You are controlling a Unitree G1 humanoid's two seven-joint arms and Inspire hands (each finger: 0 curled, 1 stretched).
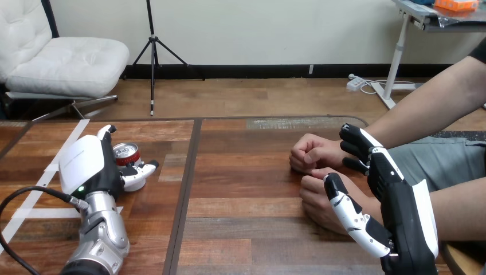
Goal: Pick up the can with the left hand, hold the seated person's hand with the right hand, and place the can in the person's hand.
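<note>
A red can [125,153] stands upright on the wooden table [246,229] at the left. My left hand [86,166] is wrapped round it, fingers [106,131] curled over its far side and thumb [141,171] on its near side. At the right the person rests two closed hands on the table, one farther [312,153] and one nearer [315,197]. My right hand [401,200] hovers over the nearer hand's wrist. Its thumb [349,213] lies straight across the near side and its fingers [358,148] reach in front of the farther wrist. I cannot tell whether it touches the wrist.
White tape strips [51,172] mark the table's left part. A dark seam [186,189] runs front to back between the can and the person's hands. The person's forearms [430,106] come in from the right edge.
</note>
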